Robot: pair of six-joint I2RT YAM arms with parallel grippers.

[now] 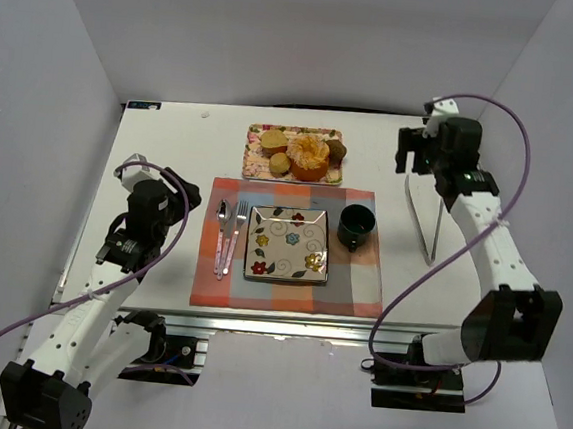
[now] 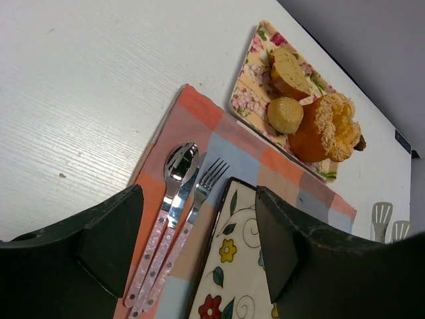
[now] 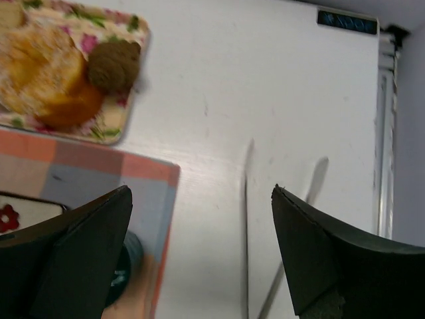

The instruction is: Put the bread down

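- Standing at the closing step, by the look of things: the bread already on the flowered tray, with the right arm drawing back empty.
- Finding the small round golden-yellow bun (image 1: 280, 163) lying on the rectangular flowered tray (image 1: 254, 164) just beyond the far edge of the square white floral plate (image 1: 287, 243), on the plate-facing side of that tray.
- Noting close neighbours there: the big orange ridged ring cake (image 1: 309, 154) seeming to touch the bun, and the paler tan round bread (image 1: 273, 140) sitting just behind it, farther from the plate.
- Holding the left gripper (image 2: 199, 212) spread wide and empty, hovering to the left of the plate, out by the shiny spoon (image 2: 178, 165) and fork (image 2: 206, 181).
- Holding the right gripper (image 3: 200, 199) wide apart and empty as well, hanging well to the right of the plate and beyond the dark green mug (image 1: 356, 226).
- Keeping the left gripper where it is: leaving the bun on the tray, taking the right arm back to rest.
- Calling for a careful retreat, avoiding a nudge to the cake or the paler bread.
- Treating the flowered tray as the landing spot, though not stated.
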